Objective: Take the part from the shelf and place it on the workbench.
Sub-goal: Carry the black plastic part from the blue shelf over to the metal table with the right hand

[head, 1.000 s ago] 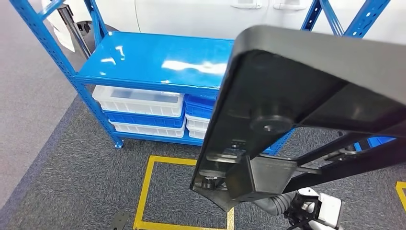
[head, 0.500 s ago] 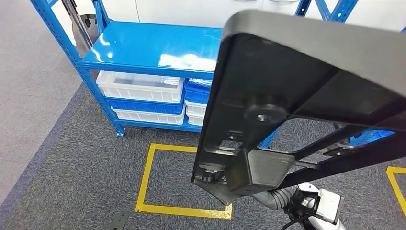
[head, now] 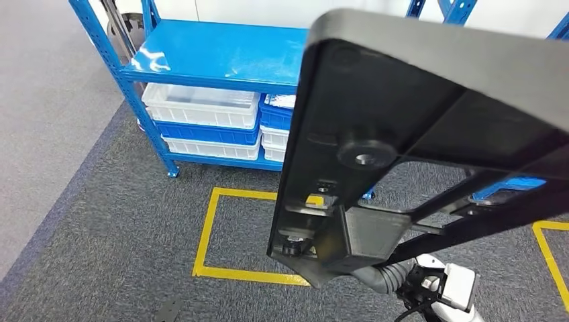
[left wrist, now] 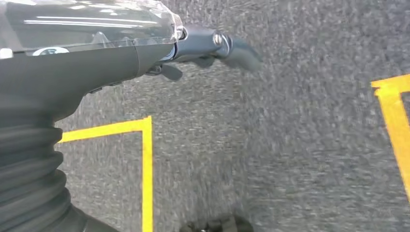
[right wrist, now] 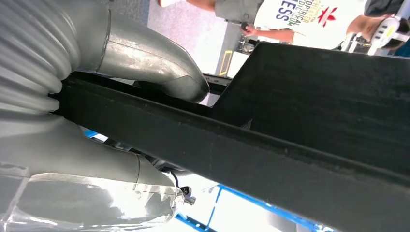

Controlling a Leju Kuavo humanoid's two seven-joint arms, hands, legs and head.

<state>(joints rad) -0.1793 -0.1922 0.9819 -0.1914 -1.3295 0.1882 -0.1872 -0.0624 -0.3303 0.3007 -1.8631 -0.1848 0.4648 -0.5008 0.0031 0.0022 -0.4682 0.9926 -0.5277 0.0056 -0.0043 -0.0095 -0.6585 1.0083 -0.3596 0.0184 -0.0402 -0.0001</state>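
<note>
Right hand [right wrist: 96, 121] clamped on black part [head: 416, 134], fingers [right wrist: 154, 72] wrapped over its bar. Left hand [left wrist: 145, 48] low above carpet, fingers' state unclear. Blue shelf [head: 221, 54] upper left, partly blocked.

- White bins [head: 201, 106] and blue bins [head: 204, 132] were stacked together below the top level of the blue rack.
- Yellow tape square [head: 213, 231] lay on grey carpet [head: 100, 228] before the rack.
- A person in a white printed shirt [right wrist: 309, 14] stood in the background.
</note>
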